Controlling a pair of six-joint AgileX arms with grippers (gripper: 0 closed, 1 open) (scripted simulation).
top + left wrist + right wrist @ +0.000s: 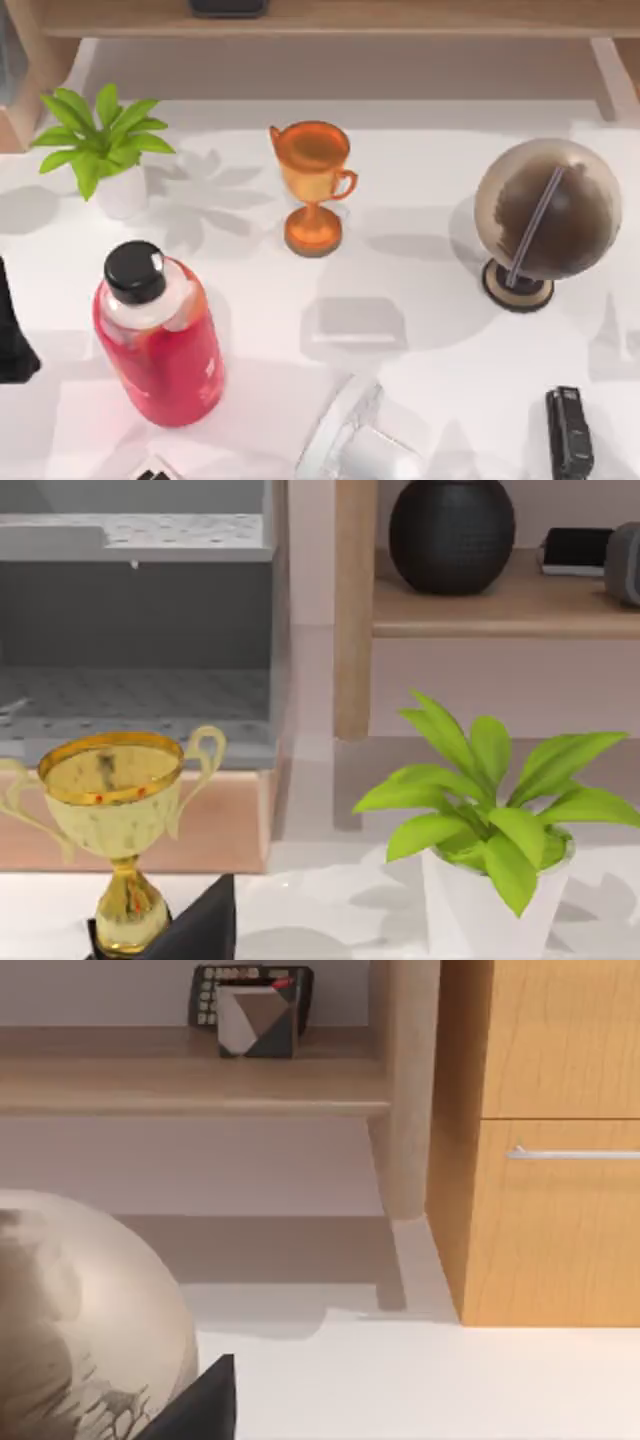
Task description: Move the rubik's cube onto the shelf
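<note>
The left gripper [203, 927] was a dark wedge at its wrist view's lower edge, and I could not tell its grip. At lower left stood the red black-capped bottle [160, 345], its white label unreadable. The light-brown wooden shelf [400, 18] ran along the top edge. The right gripper [197, 1406], perhaps near the brown globe [546, 210], was likewise untellable.

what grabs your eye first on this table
The big red bottle with a black cap stands out at the table's front left. Behind it, an orange trophy cup sits mid-table, with a brown globe at the right and a leafy potted plant at the back left.
</note>
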